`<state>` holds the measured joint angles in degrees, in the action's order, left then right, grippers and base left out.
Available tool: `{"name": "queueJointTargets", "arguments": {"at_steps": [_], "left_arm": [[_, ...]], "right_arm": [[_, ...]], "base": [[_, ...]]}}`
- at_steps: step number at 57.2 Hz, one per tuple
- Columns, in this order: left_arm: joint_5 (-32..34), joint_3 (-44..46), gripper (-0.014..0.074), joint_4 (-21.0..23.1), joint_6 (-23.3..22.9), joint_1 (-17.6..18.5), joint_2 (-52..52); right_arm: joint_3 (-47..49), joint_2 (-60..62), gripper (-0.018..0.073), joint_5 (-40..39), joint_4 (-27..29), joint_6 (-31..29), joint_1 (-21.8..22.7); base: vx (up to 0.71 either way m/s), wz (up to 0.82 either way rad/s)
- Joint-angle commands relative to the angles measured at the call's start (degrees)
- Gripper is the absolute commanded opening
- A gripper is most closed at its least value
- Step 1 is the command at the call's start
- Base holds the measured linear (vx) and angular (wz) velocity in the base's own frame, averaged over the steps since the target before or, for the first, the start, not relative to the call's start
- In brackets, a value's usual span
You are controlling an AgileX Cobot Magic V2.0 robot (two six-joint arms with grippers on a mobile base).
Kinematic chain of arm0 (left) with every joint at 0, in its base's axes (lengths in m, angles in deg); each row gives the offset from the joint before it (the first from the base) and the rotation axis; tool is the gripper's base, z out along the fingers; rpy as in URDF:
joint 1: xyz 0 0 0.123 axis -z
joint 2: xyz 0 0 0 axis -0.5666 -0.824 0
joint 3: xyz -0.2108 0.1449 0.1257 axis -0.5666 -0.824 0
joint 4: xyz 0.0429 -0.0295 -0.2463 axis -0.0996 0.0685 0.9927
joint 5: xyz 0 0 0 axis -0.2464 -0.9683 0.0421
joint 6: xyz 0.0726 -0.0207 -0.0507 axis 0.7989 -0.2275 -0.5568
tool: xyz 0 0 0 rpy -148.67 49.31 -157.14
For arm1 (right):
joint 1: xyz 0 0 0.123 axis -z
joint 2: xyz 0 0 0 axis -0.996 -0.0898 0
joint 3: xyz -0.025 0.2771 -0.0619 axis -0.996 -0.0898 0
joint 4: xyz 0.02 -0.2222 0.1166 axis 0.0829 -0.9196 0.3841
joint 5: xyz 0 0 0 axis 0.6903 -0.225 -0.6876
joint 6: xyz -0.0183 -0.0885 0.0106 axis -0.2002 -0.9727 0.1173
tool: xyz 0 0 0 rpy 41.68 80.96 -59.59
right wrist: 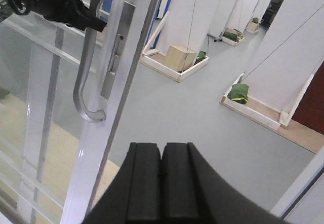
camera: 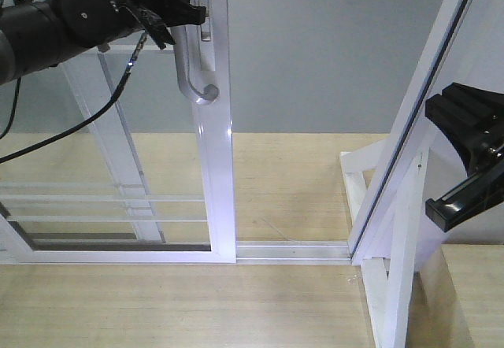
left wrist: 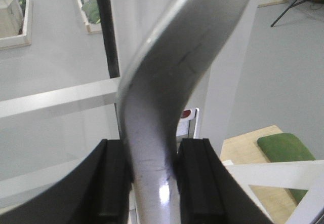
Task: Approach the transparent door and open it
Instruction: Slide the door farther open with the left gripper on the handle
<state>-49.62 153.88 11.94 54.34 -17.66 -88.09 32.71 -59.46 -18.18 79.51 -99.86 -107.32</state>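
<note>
Grey floor lay beyond glass. Your left tool was clenched on pull handle of transparent door, apart from jamb post. Your right tool was closed, empty. Step: sliding open; next move needed steady leftward pull.

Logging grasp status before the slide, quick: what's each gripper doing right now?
Left gripper: closed on the pull handle of the transparent door.
Right gripper: closed, holding nothing.

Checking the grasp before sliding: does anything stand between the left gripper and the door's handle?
No. The left gripper is shut directly on the handle of the transparent door; nothing visible sits between them.
</note>
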Motion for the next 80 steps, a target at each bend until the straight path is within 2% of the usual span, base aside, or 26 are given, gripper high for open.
{"name": "queueJointTargets", "arguments": {"at_steps": [1, 8, 14, 36, 42, 48, 54, 63, 80], "left_arm": [[15.6, 2.6, 0.0000, 0.0, 1.8, -3.5, 4.4], [15.6, 2.6, 0.0000, 0.0, 5.5, -5.6, 5.3], [14.8, 2.6, 0.0000, 0.0, 7.0, -7.4, 6.4], [12.1, 2.6, 0.0000, 0.0, 7.4, -13.4, 10.3], [8.2, 2.6, 0.0000, 0.0, 7.5, -15.2, 11.3], [1.1, 2.6, 0.0000, -0.2, 7.5, -16.5, 12.9], [-3.3, 2.2, 0.0000, -1.3, 7.6, -16.5, 15.0], [-3.4, -2.1, 0.0000, -3.1, 7.4, -16.3, 19.2], [-3.5, -19.4, 0.0000, -3.1, 7.4, -16.3, 33.2]], "right_arm": [[1.7, 0.1, -0.0001, -3.9, -0.3, -0.5, 0.3], [1.7, 0.1, -0.0001, -3.9, -0.3, -0.5, 0.3], [1.7, 0.1, -0.0001, -3.9, -0.1, -0.5, 0.3], [1.7, 0.1, -0.0001, -3.9, 0.0, -0.5, 0.3], [1.7, 0.1, -0.0001, -3.9, 0.2, -0.5, 0.3], [1.7, 0.1, -0.0001, -3.9, 0.2, -0.4, 0.3], [1.7, 0.1, -0.0001, -3.9, 0.2, -0.4, 0.3], [1.7, 0.1, -0.0001, -3.9, 0.3, -0.2, 0.3], [1.7, 0.5, -0.0001, -3.9, 0.7, 0.0, 0.3]], "base": [[0.00, 0.00], [0.00, 0.00], [0.00, 0.00], [0.00, 0.00], [0.00, 0.00], [0.00, 0.00], [0.00, 0.00], [0.00, 0.00], [0.00, 0.00]]}}
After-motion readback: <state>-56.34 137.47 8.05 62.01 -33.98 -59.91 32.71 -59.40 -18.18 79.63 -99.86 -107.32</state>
